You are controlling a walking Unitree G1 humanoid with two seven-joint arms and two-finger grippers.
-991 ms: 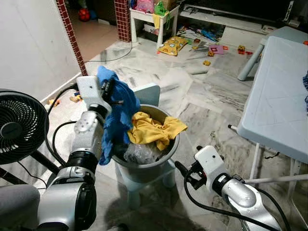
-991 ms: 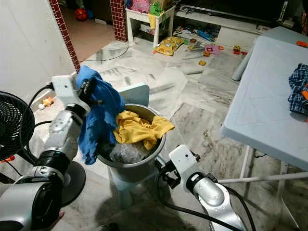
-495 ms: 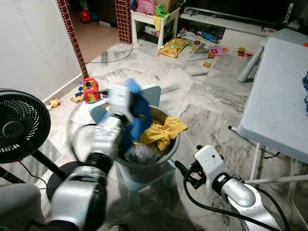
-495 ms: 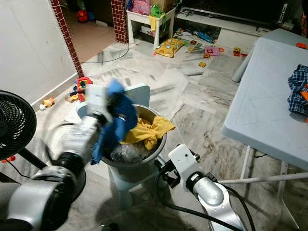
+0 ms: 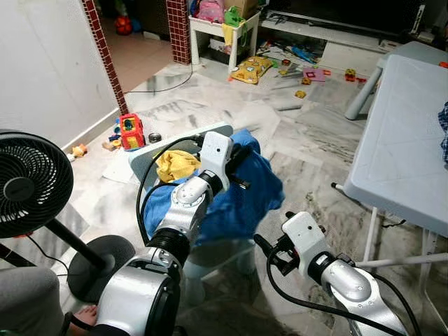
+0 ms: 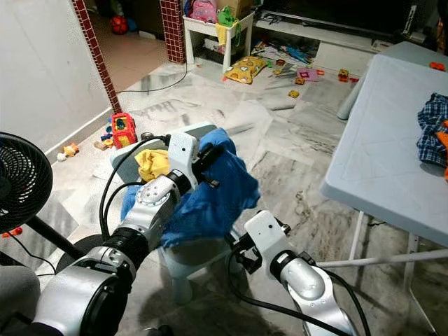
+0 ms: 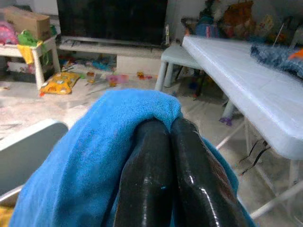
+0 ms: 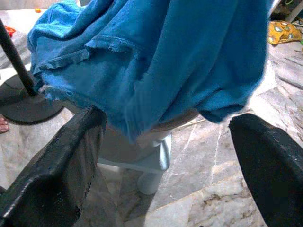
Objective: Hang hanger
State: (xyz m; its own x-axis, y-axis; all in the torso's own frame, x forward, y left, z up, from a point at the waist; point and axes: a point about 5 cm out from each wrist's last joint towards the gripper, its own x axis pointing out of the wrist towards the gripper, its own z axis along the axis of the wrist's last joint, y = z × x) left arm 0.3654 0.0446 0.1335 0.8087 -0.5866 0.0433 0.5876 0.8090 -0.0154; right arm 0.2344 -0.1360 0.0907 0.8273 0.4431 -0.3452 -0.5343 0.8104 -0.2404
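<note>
My left gripper point(image 5: 236, 155) is shut on a blue garment point(image 5: 241, 199) and holds it up over the grey basin, which the cloth now hides. In the left wrist view its two black fingers point(image 7: 151, 175) are pressed together with the blue garment point(image 7: 94, 161) draped over them. A yellow cloth point(image 5: 175, 165) lies at the basin's left side. The basin rests on a pale stool point(image 5: 245, 260). My right gripper point(image 8: 165, 124) is open, low to the right of the stool, with the hanging blue cloth point(image 8: 180, 61) just ahead of its spread fingers.
A black standing fan point(image 5: 31, 183) is at my left, with a person's bare foot point(image 5: 84, 316) beside its base. A white folding table point(image 5: 409, 133) with a plaid cloth point(image 6: 434, 129) stands on the right. Toys point(image 5: 131, 131) litter the marble floor farther back.
My left arm has swung the blue garment from the basin's left side across to the right, so it now covers the basin. The yellow cloth has shifted left. The right arm has stayed still.
</note>
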